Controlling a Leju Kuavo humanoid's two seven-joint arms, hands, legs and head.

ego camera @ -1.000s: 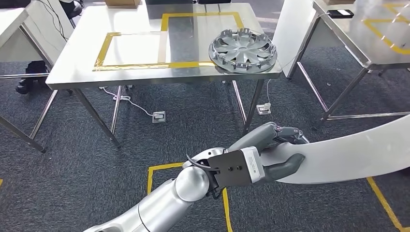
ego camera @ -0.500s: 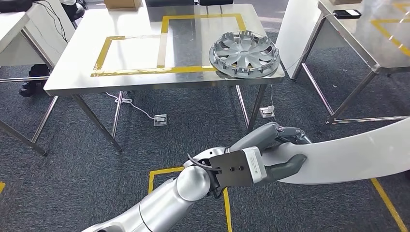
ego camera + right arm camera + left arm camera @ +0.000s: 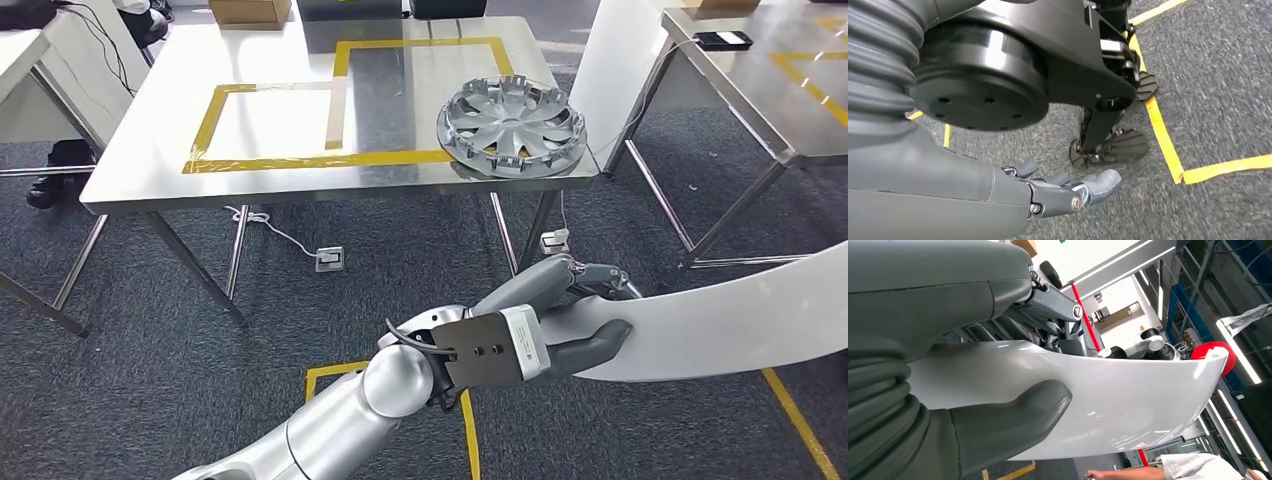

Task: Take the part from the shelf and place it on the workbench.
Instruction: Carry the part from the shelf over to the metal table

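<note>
My left hand (image 3: 560, 320) grips one end of a long, curved white part (image 3: 740, 320), which runs off to the right at low height over the carpet. In the left wrist view the thumb (image 3: 1013, 420) presses on the glossy white part (image 3: 1128, 400). Ahead stands the steel workbench (image 3: 400, 100), marked with yellow tape rectangles (image 3: 270, 160); a silver hubcap (image 3: 512, 115) lies at its right front corner. My right hand (image 3: 1068, 192) hangs over the floor with its fingers loosely extended, holding nothing.
A second steel table (image 3: 790, 90) with a phone (image 3: 728, 39) stands at the right, a white panel (image 3: 610, 60) leaning beside it. Power sockets (image 3: 329, 259) and cables lie under the workbench. Yellow floor tape (image 3: 470, 420) runs below my arm. A person's sleeve (image 3: 1193, 465) is near.
The whole picture has shifted: the workbench sits lower and slightly larger in view, so the camera has moved toward it. My left hand's hold on the white part is unchanged.
</note>
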